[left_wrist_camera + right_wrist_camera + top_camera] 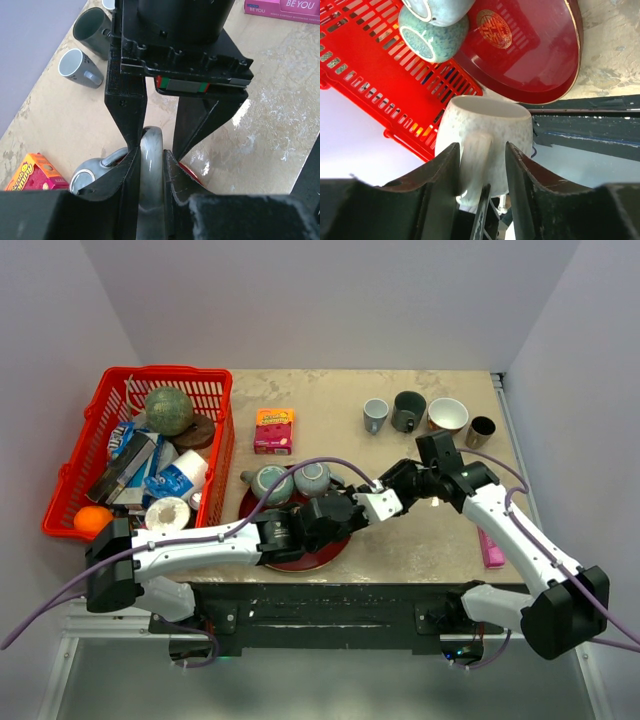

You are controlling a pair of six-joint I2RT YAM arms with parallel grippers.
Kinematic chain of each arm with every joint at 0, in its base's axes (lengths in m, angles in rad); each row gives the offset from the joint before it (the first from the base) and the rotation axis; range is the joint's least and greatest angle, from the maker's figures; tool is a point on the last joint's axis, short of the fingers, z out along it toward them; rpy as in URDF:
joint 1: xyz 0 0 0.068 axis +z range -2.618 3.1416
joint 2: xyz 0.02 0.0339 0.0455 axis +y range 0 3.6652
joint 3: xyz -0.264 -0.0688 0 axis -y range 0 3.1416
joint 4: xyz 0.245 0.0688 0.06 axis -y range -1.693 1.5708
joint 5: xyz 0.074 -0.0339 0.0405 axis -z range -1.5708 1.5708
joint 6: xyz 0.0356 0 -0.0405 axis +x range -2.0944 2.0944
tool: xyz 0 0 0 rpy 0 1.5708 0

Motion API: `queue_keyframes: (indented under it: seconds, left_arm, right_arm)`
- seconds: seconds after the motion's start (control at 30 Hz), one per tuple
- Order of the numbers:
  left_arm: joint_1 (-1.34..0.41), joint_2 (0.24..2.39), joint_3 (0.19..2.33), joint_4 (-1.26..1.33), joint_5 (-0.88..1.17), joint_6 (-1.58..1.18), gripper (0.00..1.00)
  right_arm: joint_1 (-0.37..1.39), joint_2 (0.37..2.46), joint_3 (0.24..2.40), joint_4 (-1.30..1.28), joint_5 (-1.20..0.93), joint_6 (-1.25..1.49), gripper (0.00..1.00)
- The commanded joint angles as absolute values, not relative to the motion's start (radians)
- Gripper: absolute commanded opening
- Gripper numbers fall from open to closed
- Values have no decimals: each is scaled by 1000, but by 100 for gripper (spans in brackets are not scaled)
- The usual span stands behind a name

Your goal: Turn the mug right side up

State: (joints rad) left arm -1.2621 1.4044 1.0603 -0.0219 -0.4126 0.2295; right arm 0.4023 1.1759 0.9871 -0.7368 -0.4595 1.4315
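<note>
The tabletop (330,400) is seen with the red basket (165,370) to the left of the red plate (300,562), and both arms are brought together at the plate's right-hand edge.

The mug (485,120) is held clear of the tabletop there, just beside the plate, between the two pincers. From above it is almost wholly hidden by the wrists, so it is located from the wrist views alone.

The left pincer (150,165) is closed tight on the mug by its handle (150,145), both pads pressed against the loop. The right pincer (482,149) is set narrow and astride the same handle from the opposite side. A sliver of gap is left on one side, so no clamp is made there.

In the right wrist view the mug's long axis is laid along the handle and across the closing line of the jaws, with the open rim turned toward the plate. Whether that rim is tipped upward or only sideways perhaps cannot be settled, since the mug's base is cut off by the fingers.

The left arm is judged the nearer, carrying the load. The coming turn depends on rotation about the handle.
</note>
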Motion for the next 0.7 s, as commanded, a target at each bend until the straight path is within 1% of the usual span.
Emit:
queue_keyframes:
  seconds: [0.0,0.13,0.17,0.2,0.27,0.3,0.4,0.53,0.63,0.67]
  left_arm:
    - [-1276,1388,1120,106,-425,264,0]
    - [-1281,1393,1120,112,-417,262,0]
    - [-1287,1394,1120,113,-417,262,0]
    - [-1287,1393,1120,115,-416,262,0]
    - [-1290,1399,1118,114,-414,264,0]
    - [-1292,1402,1118,114,-416,264,0]
    - [-1296,1407,1117,109,-417,261,0]
    - [-1298,1414,1121,95,-425,242,0]
    - [-1298,1416,1123,80,-428,222,14]
    - [-1298,1414,1121,71,-428,209,27]
  right_arm:
    - [408,1181,970,-695,-442,1479,43]
    - [413,1187,963,-681,-446,1489,35]
    - [413,1184,960,-677,-451,1493,32]
    - [414,1186,959,-670,-453,1500,27]
    - [413,1180,957,-666,-453,1503,22]
    - [413,1178,957,-664,-453,1505,15]
    - [414,1175,953,-658,-457,1506,1]
    - [414,1167,946,-646,-450,1505,0]
    - [414,1157,945,-624,-440,1505,0]
    - [414,1148,943,-615,-437,1505,0]
